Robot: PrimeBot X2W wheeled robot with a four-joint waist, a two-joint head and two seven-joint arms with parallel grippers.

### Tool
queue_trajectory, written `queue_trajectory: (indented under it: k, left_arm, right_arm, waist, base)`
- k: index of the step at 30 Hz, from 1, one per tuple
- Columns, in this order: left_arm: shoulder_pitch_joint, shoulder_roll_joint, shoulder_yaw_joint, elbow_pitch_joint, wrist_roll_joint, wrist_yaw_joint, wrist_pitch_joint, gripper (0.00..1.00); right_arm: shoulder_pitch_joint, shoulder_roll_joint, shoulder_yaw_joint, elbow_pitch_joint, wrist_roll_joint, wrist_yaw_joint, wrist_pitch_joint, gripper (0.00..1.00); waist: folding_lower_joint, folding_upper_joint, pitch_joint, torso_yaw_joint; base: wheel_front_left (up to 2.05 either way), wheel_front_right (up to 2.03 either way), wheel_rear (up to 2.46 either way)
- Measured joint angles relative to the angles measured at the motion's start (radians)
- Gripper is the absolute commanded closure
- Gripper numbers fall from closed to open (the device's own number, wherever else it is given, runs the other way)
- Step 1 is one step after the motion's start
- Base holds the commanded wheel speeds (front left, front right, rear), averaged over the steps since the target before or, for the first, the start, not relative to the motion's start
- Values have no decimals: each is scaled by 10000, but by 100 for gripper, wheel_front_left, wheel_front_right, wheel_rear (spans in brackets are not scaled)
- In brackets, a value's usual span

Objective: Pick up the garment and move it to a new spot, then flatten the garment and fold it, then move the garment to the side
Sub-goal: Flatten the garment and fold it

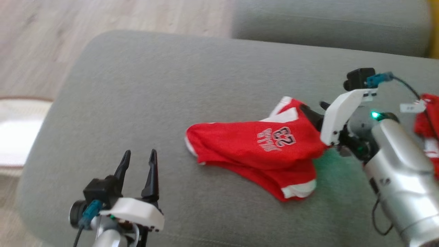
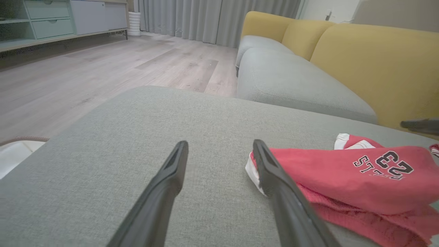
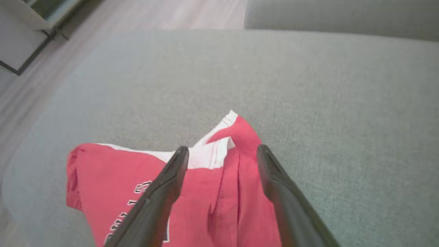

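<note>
Mid-frame, the red garment (image 1: 260, 151) shows an upside-down "23"; left gripper (image 1: 140, 151) and right gripper (image 3: 222, 148) both stand spread.

1. A broad grey cushion (image 1: 137, 103) takes up the foreground.
2. Beyond it lies a second grey seat cushion (image 2: 291, 79), backed by yellow backrests (image 2: 370, 65).
3. A pale wood floor (image 2: 85, 75) stretches away to the left.
4. Grey curtains (image 2: 212, 17) hang at the far wall, with a white ribbed cylinder (image 2: 134, 23) standing beside them.
5. A cabinet (image 2: 48, 20) with pale green drawers stands at the far left.
6. A pale basket (image 1: 17, 130) with a brown edge stands on the floor, beside the cushion.
</note>
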Motion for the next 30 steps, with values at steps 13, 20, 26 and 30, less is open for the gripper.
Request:
queue_trajectory:
  k: [13, 20, 26, 30]
  left_arm:
    - [-291, -731, 631, 460, 533, -617, 0, 0]
    - [-297, -903, 947, 550, 746, -759, 0, 0]
    - [-303, -1009, 1175, 623, 876, -905, 0, 0]
    - [-300, -1012, 1283, 683, 995, -986, 0, 0]
  right_arm:
    - [-1803, -159, 56, 3187, 351, 0, 1898, 0]
    - [-1796, 8, 274, 3354, 886, 0, 2314, 41]
    - [-1772, -13, 711, 2867, 1045, 0, 1498, 100]
    - [-1778, -73, 832, 2380, 1264, 0, 174, 100]
  waist:
    - [0, 0, 888, 1518]
    - [0, 0, 932, 1515]
    - [0, 0, 799, 1284]
    - [0, 0, 617, 1074]
  base:
    - [0, 0, 0]
    - [0, 0, 0]
    - [0, 0, 0]
    - [0, 0, 0]
